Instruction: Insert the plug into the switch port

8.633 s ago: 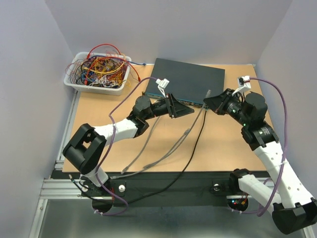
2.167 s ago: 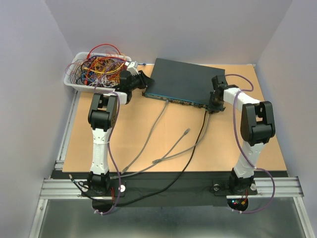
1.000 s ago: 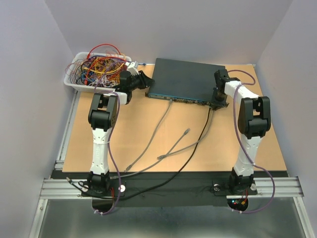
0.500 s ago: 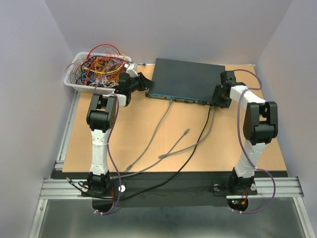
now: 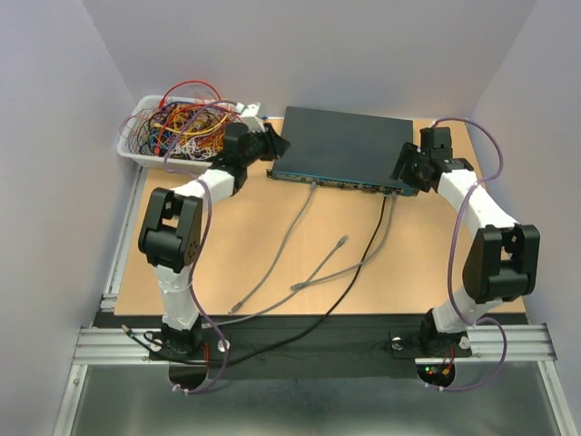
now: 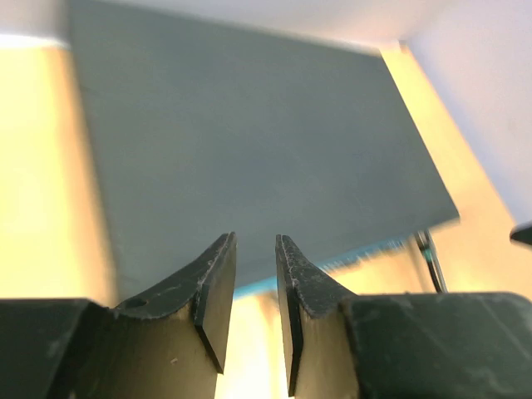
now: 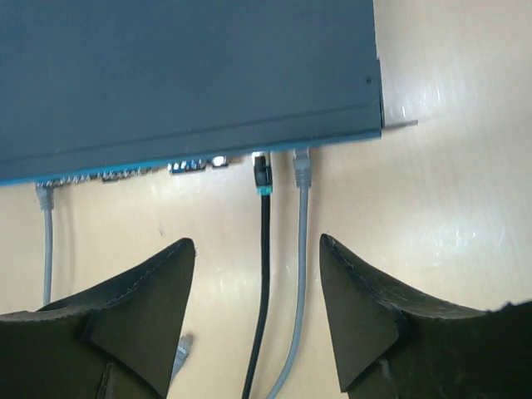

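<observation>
The switch [image 5: 343, 145] lies flat at the back of the table, its teal port edge [image 7: 125, 170] facing me. A grey plug [image 7: 301, 169] sits in a port near the switch's right end, beside a black plug [image 7: 262, 174]. My right gripper [image 7: 256, 241] hovers just in front of these two plugs, open, with both cables running between its fingers untouched. In the top view the right gripper [image 5: 405, 171] is at the switch's right front corner. My left gripper [image 6: 255, 238] is above the switch's left edge [image 5: 278, 145], its jaws a narrow gap apart with nothing between them.
A white tray [image 5: 130, 150] full of tangled wires stands at the back left, next to the left arm. Another grey cable [image 5: 313, 184] is plugged further left. A loose grey plug [image 5: 341, 242] and its cable lie mid-table. Walls close in on both sides.
My right gripper has opened, let go of the grey plug and drawn back a little from the switch. The left arm swung its gripper leftward onto the switch's left corner.
</observation>
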`<state>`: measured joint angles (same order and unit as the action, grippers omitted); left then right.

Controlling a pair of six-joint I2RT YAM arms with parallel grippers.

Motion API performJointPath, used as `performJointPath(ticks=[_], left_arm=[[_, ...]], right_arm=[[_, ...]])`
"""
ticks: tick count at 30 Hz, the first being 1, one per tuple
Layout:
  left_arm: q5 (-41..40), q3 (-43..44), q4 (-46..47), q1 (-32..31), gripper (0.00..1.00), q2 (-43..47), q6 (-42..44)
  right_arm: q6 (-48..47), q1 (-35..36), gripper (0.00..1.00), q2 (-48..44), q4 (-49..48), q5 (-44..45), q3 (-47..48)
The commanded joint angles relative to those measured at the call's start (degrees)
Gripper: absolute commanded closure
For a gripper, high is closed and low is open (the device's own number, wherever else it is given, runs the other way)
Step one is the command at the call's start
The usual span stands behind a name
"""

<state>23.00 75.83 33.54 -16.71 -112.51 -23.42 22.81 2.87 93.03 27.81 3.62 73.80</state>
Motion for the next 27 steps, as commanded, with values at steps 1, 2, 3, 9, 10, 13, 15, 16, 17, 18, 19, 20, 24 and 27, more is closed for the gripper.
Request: performJointPath(ticks=[1, 2, 3, 9, 10, 13, 15, 16, 17, 18, 19, 20, 24, 27], left_arm=[[-11.4, -3.3, -10.8, -9.9, 0.64, 4.2, 10.1], [-12.8, -4.3, -13.3, -13.2, 0.64, 4.3, 10.6], [-15.2, -4.6, -15.1, -15.0, 0.64, 4.4, 11.3], [-19.5, -4.2, -21.4, -25.2, 0.64, 4.1, 12.7], [-20.1, -3.6, -24.3, -26.5, 0.64, 3.4, 13.7], [-20.8, -0.9, -29.4, -30.1, 0.64, 1.7, 14.9], [-21.7, 0.5, -31.2, -32.1, 0.64, 0.8, 15.8], [-21.9, 0.8, -32.3, -32.6, 0.64, -0.2, 15.9], [-21.8, 1.0, -32.6, -32.9, 0.64, -0.6, 16.0], [-21.0, 1.3, -32.7, -33.4, 0.64, -1.1, 16.3], [-20.5, 1.4, -33.1, -33.6, 0.64, -2.0, 16.5], [-20.0, 1.8, -33.4, -34.0, 0.64, -2.4, 16.7], [-19.8, 2.1, -33.5, -35.7, 0.63, -3.5, 17.4], [-19.8, 2.1, -33.5, -36.5, 0.61, -3.8, 17.9]], right_arm=[[1.5, 1.0, 0.33, -5.5, -2.0, -3.3, -3.3], [1.6, 1.4, 0.33, -7.5, -1.9, -3.3, -4.6], [1.6, 2.0, 0.33, -8.4, -1.9, -4.8, -5.3], [2.1, 2.8, 0.31, -15.3, -1.7, -6.4, -9.9], [2.1, 2.8, 0.31, -15.9, -1.6, -6.4, -10.3], [1.7, 2.8, 0.30, -17.8, -1.2, -6.4, -11.6], [1.5, 2.8, 0.30, -18.8, -0.9, -6.3, -11.8], [1.6, 2.8, 0.29, -19.2, -0.9, -6.3, -12.4], [1.6, 2.8, 0.29, -19.4, -0.8, -6.3, -12.5], [1.5, 2.8, 0.29, -19.6, -0.7, -6.6, -12.5], [1.5, 2.8, 0.29, -19.9, -0.8, -6.7, -12.6], [1.5, 2.8, 0.28, -20.1, -0.7, -6.7, -12.8], [1.2, 2.8, 0.28, -20.7, -0.7, -6.8, -13.4], [1.0, 2.8, 0.28, -20.8, -0.7, -6.8, -13.9]])
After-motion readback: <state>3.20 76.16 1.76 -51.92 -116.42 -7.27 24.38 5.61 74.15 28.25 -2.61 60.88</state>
